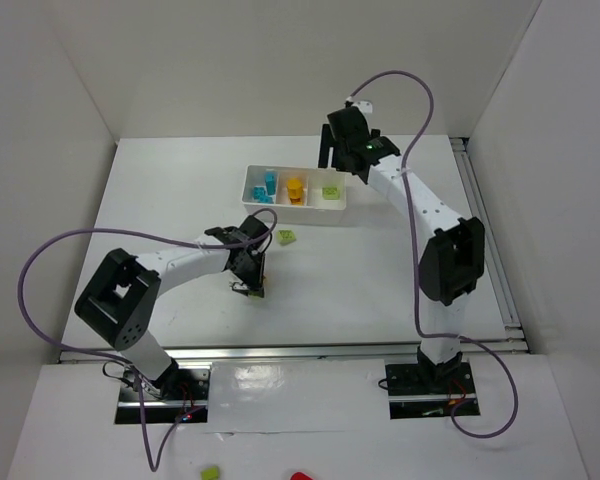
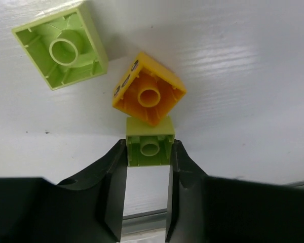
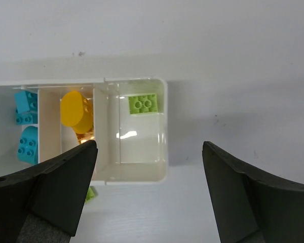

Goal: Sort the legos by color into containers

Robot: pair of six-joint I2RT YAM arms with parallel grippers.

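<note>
Biggest first: the table (image 1: 380,280) has the tray (image 3: 137,173) toward the back, three compartments in a row. There are cyan bricks (image 3: 28,144) at one end, orange ones (image 3: 76,114) in the middle, and one green brick (image 3: 144,104) at the other end. The right gripper (image 3: 149,152) is moving near the green end with its fingers spread wide and nothing between them.

The loose pieces lie nearer the arms, in front of the tray. The big green brick (image 2: 61,48) lies hollow side up, turned a bit off square. The orange brick (image 2: 149,96) is also hollow side up and rotated diamond-wise.

The left gripper (image 2: 148,149) is down there, closed onto the small green brick (image 2: 150,139), one finger on each side wall. This brick's open underside faces the wrist camera, so its studs point down. It looks about square from there, so I can't pick a long axis. Its walls run parallel to the fingers. I can't tell whether it's off the table yet.

What worries me:
- The orange brick's edge touches the far wall of the small green one, so a sloppy lift could drag or flip it.
- Only the fingertips have the small brick, on its near half, so it could pivot or pop out.
- The right gripper is moving near the green compartment, so a bump at drop-off looks possible.
</note>
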